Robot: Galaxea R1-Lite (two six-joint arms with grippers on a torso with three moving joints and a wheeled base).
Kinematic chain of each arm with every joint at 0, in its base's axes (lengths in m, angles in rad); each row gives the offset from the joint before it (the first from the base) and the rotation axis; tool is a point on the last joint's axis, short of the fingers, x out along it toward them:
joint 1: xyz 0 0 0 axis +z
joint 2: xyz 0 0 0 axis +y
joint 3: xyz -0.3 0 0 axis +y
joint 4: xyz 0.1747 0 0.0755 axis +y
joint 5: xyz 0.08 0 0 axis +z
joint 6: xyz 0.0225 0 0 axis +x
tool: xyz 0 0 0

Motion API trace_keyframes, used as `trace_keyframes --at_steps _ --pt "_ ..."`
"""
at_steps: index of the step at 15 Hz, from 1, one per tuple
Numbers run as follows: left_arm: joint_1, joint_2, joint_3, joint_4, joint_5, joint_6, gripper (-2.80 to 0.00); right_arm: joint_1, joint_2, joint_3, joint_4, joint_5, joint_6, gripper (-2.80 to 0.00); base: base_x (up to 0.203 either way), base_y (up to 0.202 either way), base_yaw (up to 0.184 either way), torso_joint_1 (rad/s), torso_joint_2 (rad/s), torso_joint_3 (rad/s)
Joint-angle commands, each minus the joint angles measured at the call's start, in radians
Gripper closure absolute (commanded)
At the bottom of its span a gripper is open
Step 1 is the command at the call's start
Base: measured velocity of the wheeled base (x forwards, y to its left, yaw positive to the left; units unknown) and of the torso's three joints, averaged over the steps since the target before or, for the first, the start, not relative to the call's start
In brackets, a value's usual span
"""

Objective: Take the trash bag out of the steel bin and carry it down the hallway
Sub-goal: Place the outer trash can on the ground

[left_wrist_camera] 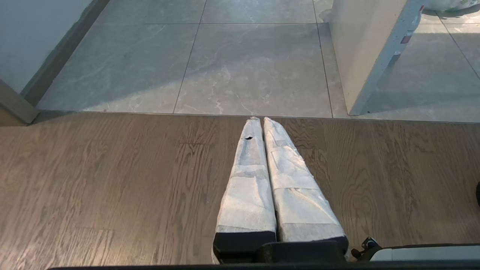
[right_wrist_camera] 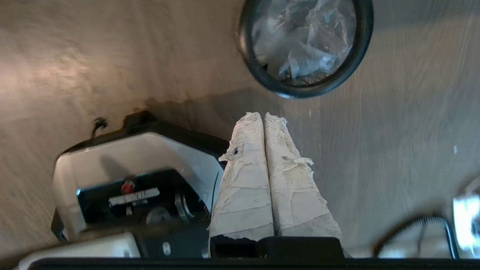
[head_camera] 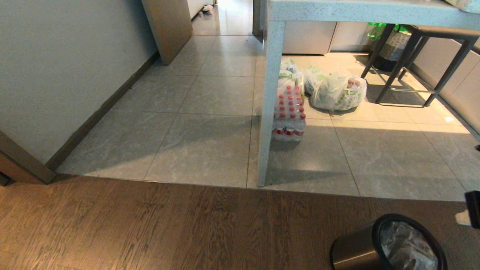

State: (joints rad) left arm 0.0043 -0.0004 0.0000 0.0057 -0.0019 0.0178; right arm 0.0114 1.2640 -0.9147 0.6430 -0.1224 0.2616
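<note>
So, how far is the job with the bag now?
Nothing is done yet: the bag sits inside the bin. In hand: the right gripper, shut and empty, hangs short of the bin. Left: gripping the bag, lifting it out, carrying it away. The left gripper is shut, idle.

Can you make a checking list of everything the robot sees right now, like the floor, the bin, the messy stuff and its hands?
Surface: dark wood floor meeting grey tiles.
Job's things: steel bin on the wood; trash bag inside it.
Clutter: pack of water bottles and white bags under the counter.
Grippers: left gripper shut over the wood; right gripper shut, short of the bin, empty.
Cables: a short black one on the robot's housing.
Surroundings: wall, woven basket, stool.
</note>
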Motion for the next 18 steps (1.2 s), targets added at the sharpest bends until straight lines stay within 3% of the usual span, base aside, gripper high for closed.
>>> trace_keyframes --at_steps 1,4,7,11,12,16,18 --pt "0.000 0.000 0.002 0.000 -0.001 0.001 0.00 -0.059 0.282 -0.004 -0.138 0.036 0.000 0.00 0.000 0.000 0.000 0.000 0.00 0.000" --pt "0.000 0.000 0.002 0.000 0.000 0.001 0.00 -0.166 0.431 0.031 -0.288 0.173 -0.063 0.00 0.000 0.000 0.000 0.000 0.00 0.000" --pt "0.000 0.000 0.002 0.000 0.000 0.001 0.00 -0.208 0.562 0.082 -0.490 0.209 -0.107 0.00 0.000 0.000 0.000 0.000 0.00 0.000" --pt "0.000 0.000 0.002 0.000 0.000 0.000 0.00 -0.195 0.698 0.095 -0.672 0.253 -0.122 0.00 0.000 0.000 0.000 0.000 0.00 0.000" --pt "0.000 0.000 0.002 0.000 -0.001 0.001 0.00 -0.192 0.721 0.098 -0.713 0.270 -0.124 -2.80 0.000 0.000 0.000 0.000 0.00 0.000" --pt "0.000 0.000 0.002 0.000 -0.001 0.000 0.00 -0.184 0.854 0.115 -0.925 0.313 -0.250 -2.80 0.000 0.000 0.000 0.000 0.00 0.000" --pt "0.000 0.000 0.002 0.000 -0.001 0.001 0.00 -0.196 0.852 0.121 -0.879 0.327 -0.319 -2.80 0.000 0.000 0.000 0.000 0.00 0.000"
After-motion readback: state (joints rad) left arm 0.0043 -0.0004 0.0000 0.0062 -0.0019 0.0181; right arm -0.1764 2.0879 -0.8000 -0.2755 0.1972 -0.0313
